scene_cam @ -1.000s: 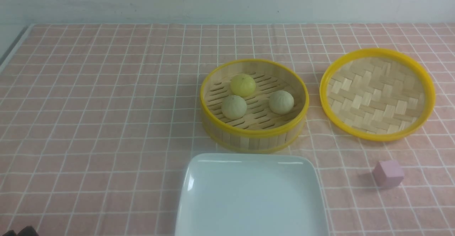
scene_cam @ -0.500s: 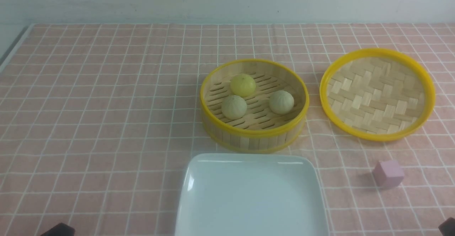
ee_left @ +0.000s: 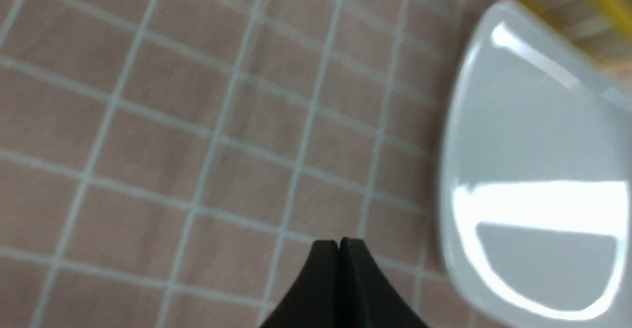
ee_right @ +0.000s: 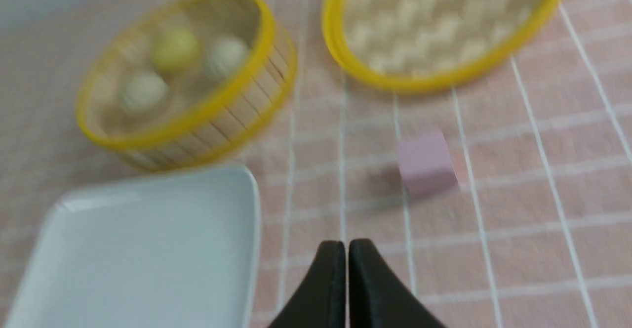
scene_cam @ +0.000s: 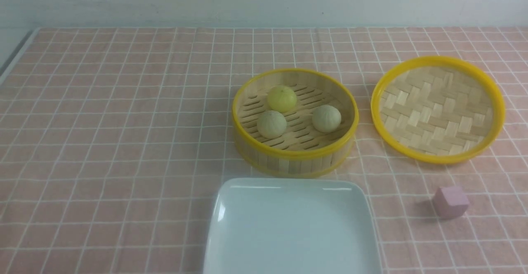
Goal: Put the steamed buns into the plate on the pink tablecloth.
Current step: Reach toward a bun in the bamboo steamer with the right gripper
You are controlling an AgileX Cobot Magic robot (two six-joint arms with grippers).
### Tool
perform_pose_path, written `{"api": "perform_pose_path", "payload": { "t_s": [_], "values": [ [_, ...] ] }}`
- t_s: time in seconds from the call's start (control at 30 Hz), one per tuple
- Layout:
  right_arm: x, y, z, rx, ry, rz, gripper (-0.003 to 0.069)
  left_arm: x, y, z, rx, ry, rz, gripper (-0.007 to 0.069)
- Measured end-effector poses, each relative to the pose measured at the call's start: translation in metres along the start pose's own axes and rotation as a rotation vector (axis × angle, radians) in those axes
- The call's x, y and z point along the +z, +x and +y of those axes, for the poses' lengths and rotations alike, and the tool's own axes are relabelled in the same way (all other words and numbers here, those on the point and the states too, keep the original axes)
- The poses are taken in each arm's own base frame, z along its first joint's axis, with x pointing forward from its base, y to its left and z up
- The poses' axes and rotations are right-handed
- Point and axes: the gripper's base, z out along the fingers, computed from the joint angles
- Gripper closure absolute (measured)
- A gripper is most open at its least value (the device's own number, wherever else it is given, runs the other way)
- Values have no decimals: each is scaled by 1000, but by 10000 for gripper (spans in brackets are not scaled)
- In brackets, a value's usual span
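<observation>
Both arms' black jaws, left (ee_left: pixel 340 273) and right (ee_right: pixel 347 273), together. Two pale beige-green buns (scene_cam: pixel 271 124) and yellow bun (scene_cam: pixel 282 98) inside yellow-rimmed bamboo steamer (scene_cam: pixel 295 154), beyond glossy white square plate (scene_cam: pixel 293 228).

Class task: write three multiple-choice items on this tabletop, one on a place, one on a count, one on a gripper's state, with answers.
1. Where is the small pink cube?
A) in the steamer basket
B) on the tablecloth
C) on the plate

2. How many buns are yellow?
A) one
B) two
C) three

3. How is the left gripper?
A) wide open
B) holding a bun
C) shut, empty

1 B: the small pink cube sits on the tablecloth, right of the plate.
2 A: one yellow bun beside two pale ones.
3 C: the left gripper has its fingertips together, nothing between.
</observation>
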Motion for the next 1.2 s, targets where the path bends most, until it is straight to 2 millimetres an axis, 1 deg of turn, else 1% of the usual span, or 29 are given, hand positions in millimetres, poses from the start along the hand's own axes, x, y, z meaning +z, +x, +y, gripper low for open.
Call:
{"api": "perform_pose_path", "payload": {
  "t_s": [0.07,0.1,0.13,0.17,0.2,0.23,0.27,0.3,0.37,0.4,0.47,0.53,0.57,0.6,0.67,0.73,0.77,0.8,0.83,0.87,0.9,0.97,1.0,1.03,1.07,1.13,1.17,1.2],
  "values": [
    [24,-10,2,26,19,181,661,5,-7,-2,59,-74,103,625],
    [26,-11,2,27,18,192,661,4,-8,-2,66,-75,103,625],
    [43,-20,7,17,-14,262,656,7,-13,-5,100,-93,144,625],
    [54,-26,12,-4,-47,289,650,9,-16,-6,117,-99,158,625],
    [58,-29,14,-13,-63,297,646,10,-17,-6,118,-101,164,625],
    [72,-37,22,-55,-120,316,631,12,-20,-8,132,-102,171,625],
    [79,-41,26,-75,-145,322,622,13,-21,-8,136,-100,171,624],
    [92,-51,37,-138,-199,325,601,14,-22,-9,138,-96,169,623],
    [116,-64,52,-204,-262,339,553,14,-22,-9,138,-89,165,620],
    [128,-66,55,-211,-273,352,529,14,-22,-10,137,-87,163,618],
    [155,-79,70,-260,-305,354,459,14,-22,-10,138,-86,161,613],
    [178,-87,78,-280,-314,364,393,14,-22,-10,138,-85,160,610],
    [197,-92,82,-290,-313,377,352,14,-22,-10,139,-85,160,608],
    [207,-99,86,-305,-317,368,329,14,-22,-10,139,-85,160,607],
    [228,-106,90,-337,-309,374,289,14,-22,-10,140,-85,160,605],
    [246,-116,93,-373,-294,367,267,14,-23,-10,140,-84,157,602],
    [249,-118,93,-378,-290,366,265,14,-23,-10,140,-84,157,602],
    [257,-124,95,-390,-278,355,260,14,-23,-10,140,-82,152,600],
    [264,-126,95,-403,-265,350,259,14,-23,-10,140,-81,148,599],
    [268,-129,97,-418,-254,333,258,14,-23,-10,140,-81,147,597],
    [272,-130,98,-438,-245,328,258,14,-23,-10,140,-81,147,596],
    [286,-128,103,-492,-214,281,258,14,-24,-10,140,-80,145,594],
    [287,-128,104,-493,-214,275,259,14,-24,-10,140,-80,145,594],
    [295,-124,106,-509,-204,262,267,14,-24,-10,140,-80,145,593],
    [301,-118,108,-518,-202,261,280,14,-24,-10,140,-80,145,592],
    [314,-105,113,-544,-201,278,342,14,-24,-10,145,-85,140,592],
    [317,-100,114,-554,-201,284,368,14,-24,-9,150,-91,138,592],
    [320,-97,116,-562,-203,287,420,14,-25,-9,154,-96,136,592]
  ]
}}
